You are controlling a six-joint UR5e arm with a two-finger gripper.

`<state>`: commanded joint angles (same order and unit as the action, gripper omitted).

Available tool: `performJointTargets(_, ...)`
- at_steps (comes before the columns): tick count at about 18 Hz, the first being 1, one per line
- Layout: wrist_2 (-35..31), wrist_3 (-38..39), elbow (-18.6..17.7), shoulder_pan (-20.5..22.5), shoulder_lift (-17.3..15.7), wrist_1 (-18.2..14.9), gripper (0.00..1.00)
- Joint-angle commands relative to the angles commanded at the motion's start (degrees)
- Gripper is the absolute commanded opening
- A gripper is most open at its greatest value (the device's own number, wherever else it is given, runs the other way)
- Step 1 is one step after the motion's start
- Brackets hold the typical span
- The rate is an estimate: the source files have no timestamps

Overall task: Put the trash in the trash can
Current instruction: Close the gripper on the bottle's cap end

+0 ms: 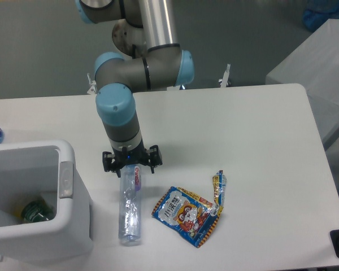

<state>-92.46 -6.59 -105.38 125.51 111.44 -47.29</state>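
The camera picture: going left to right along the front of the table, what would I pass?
Large white plastic bin → crushed clear plastic water bottle with pink label → blue-orange foil snack bag → thin yellow-blue wrapper.

Looks like a robotics lab or test cell rather than a home. Industrial arm (133, 73) with pale blue joint caps, reaching down from the top of the frame on a metal base with bolted brackets (226, 76) behind the far edge. Plain white tabletop (260, 141) filling most of the view, bare grey floor (39, 45) across the upper part. Another pale bench or cover (316, 62) at the upper right. Staged items only: white bin (45, 237) at lower left, a few bits of packaging laid flat at centre bottom.
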Motion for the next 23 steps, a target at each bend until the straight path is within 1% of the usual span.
performJointTargets(2, -0.1, 0.1, 0.0, -0.3, 1.1, 0.4, 1.00)
performJointTargets(5, -0.1, 0.2, 0.0, -0.5, 1.8, 2.6, 1.00)
performJointTargets(10, -0.1, -0.2, 0.4, -0.5, 3.1, 3.2, 1.00)
performJointTargets(13, -0.4, -0.3, 0.0, -0.5, 4.0, 5.4, 1.00)
performJointTargets(23, -0.7, -0.3, 0.3, -0.5, 5.9, 5.6, 1.00)
